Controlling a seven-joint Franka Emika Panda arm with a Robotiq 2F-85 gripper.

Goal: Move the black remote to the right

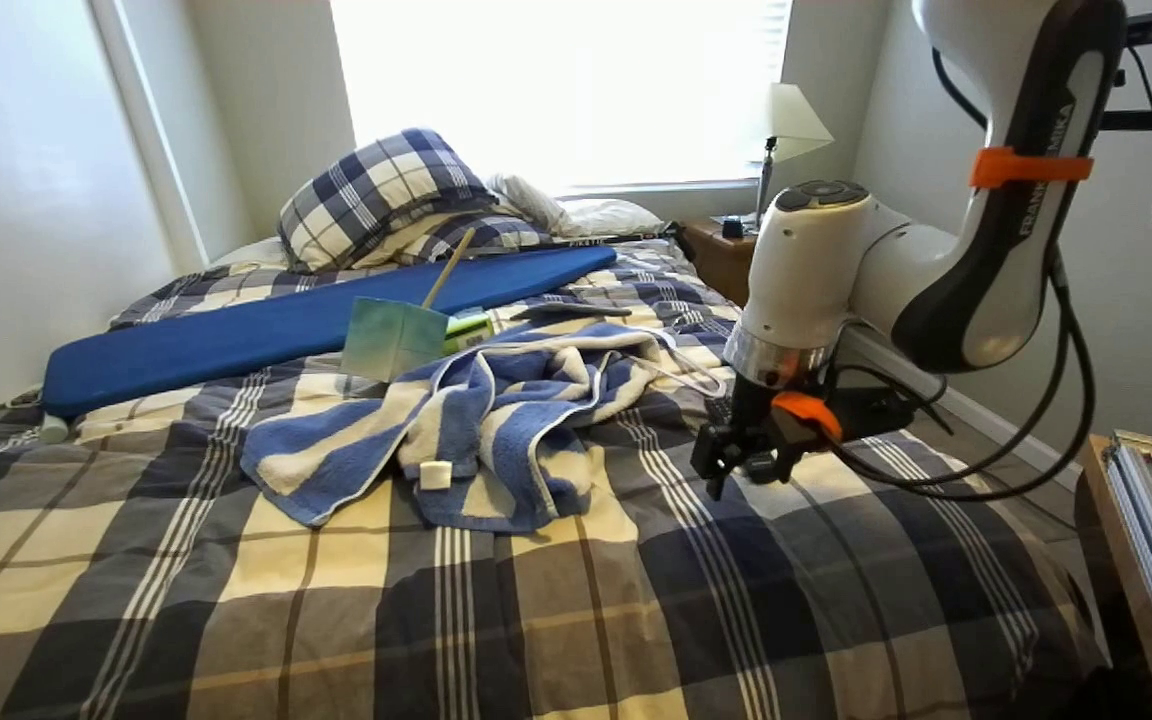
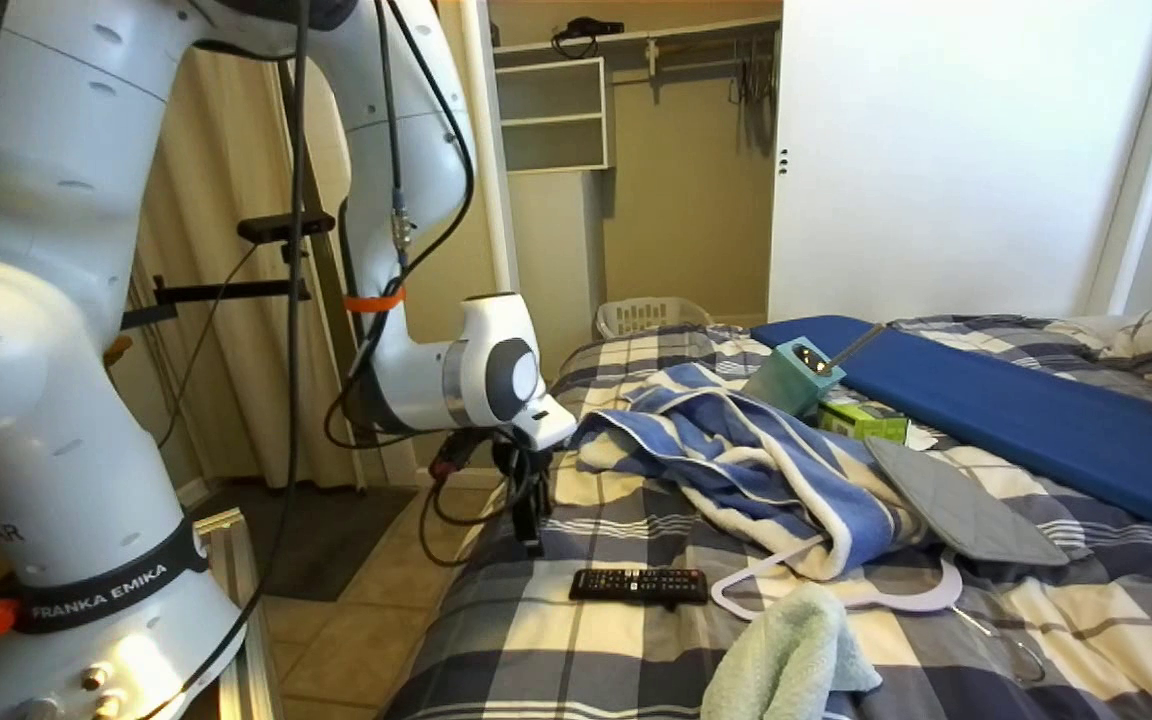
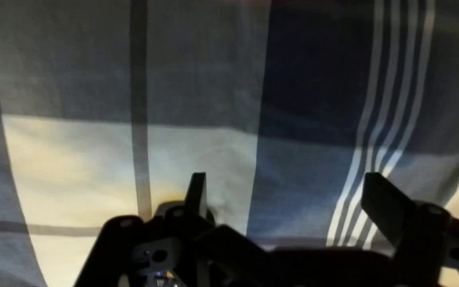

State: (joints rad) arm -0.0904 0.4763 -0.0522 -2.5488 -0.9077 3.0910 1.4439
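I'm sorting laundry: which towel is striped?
The crumpled blue and cream towel, shown in both exterior views; the pale green towel shows no stripes.

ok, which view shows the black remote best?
An exterior view: the black remote lies uncovered, button face fully visible. In an exterior view with the gripper in front, at most an end shows. Wrist view: only a few buttons, bottom edge.
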